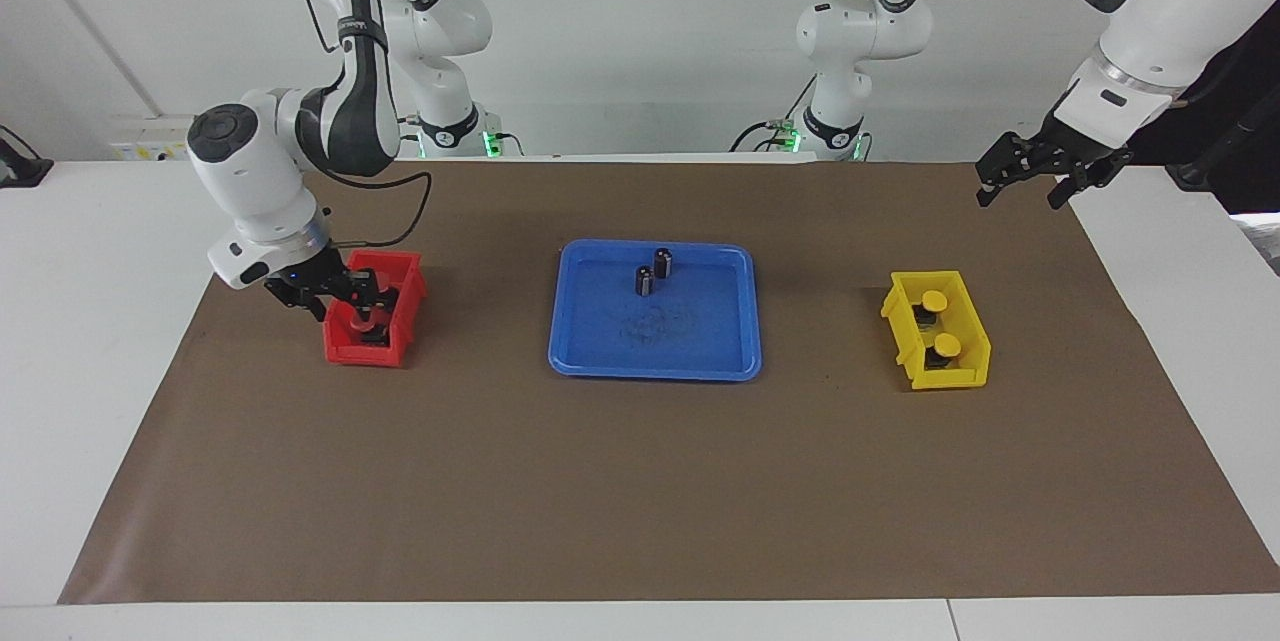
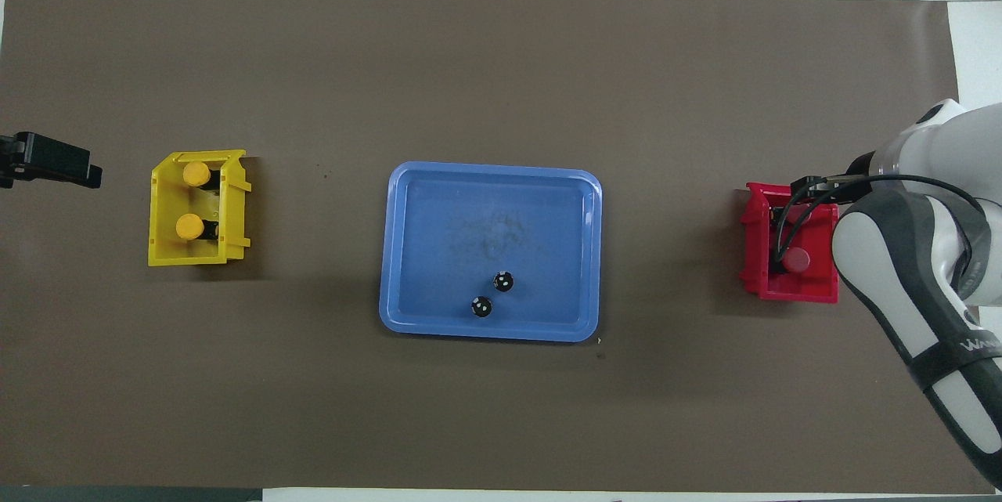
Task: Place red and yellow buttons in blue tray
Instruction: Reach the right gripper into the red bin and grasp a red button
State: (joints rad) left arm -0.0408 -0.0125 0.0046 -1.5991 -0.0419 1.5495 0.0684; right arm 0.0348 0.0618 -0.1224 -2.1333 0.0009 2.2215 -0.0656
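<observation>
Reaching down over the small red plastic bin (image 1: 352, 351) at the right arm's end of the table, the right gripper (image 1: 358, 309) sits at the bin's part farther from the robots. It hides 1 of the 2 red-capped push buttons there, while the nearer 1 (image 2: 797, 260) shows clear beside it. This gripper is part open, not clamped on a cap. The coming lift probably turns on that button lying straight below the gripper, its stem upright, with the bin walls close on either side. The left gripper (image 1: 1020, 193) waits spread wide over the brown mat's edge, near the small yellow plastic bin (image 1: 962, 377), which holds 2 yellow-capped push buttons (image 1: 933, 300). The wide flat blue plastic tray (image 1: 655, 373) lies mid-table between the 2 bins. It holds 0 buttons, only 2 small dark cylinders (image 1: 663, 263) toward its robot-side rim.
</observation>
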